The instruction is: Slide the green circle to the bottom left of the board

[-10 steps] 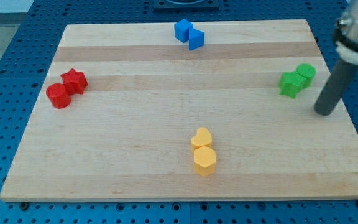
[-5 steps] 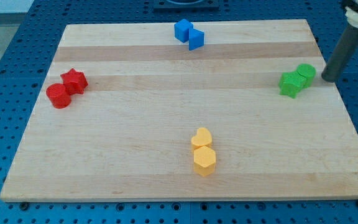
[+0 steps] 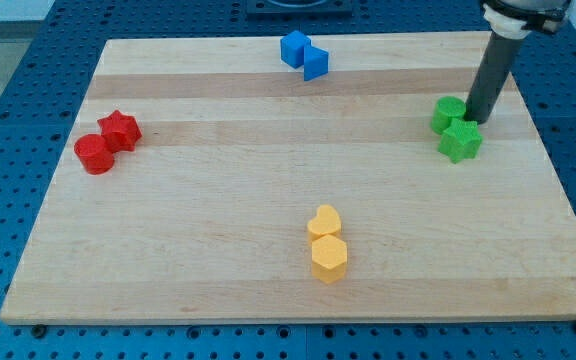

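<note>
The green circle (image 3: 448, 113) lies near the board's right edge, in the upper half. A green star (image 3: 460, 142) touches it just below and to the right. My tip (image 3: 478, 119) rests on the board right against the green circle's right side, just above the star. The dark rod slants up to the view's top right.
Two blue blocks (image 3: 303, 55) sit together at the top centre. A red star (image 3: 120, 130) and a red circle (image 3: 94, 153) touch at the left. A yellow heart (image 3: 324, 221) and a yellow hexagon (image 3: 329, 258) touch at the bottom centre. The wooden board (image 3: 218, 200) lies on a blue perforated table.
My tip swung up around the green pair's right side, then moved left. It pushed the green circle to the left, so the circle now lies above-left of the green star.
</note>
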`<state>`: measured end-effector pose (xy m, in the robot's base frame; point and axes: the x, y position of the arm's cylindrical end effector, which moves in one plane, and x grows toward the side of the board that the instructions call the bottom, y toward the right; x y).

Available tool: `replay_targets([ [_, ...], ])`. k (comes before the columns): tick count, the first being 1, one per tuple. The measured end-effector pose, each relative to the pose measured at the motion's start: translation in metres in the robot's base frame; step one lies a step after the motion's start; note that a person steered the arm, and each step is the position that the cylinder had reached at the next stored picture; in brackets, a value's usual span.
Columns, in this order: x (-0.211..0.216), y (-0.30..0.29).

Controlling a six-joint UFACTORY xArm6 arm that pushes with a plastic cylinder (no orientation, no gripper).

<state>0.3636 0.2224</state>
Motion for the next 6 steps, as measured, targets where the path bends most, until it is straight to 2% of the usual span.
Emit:
replay_targets([
  [3,-0.001,-0.039],
  [5,0.031,-0.066],
  [6,0.033,-0.090],
])
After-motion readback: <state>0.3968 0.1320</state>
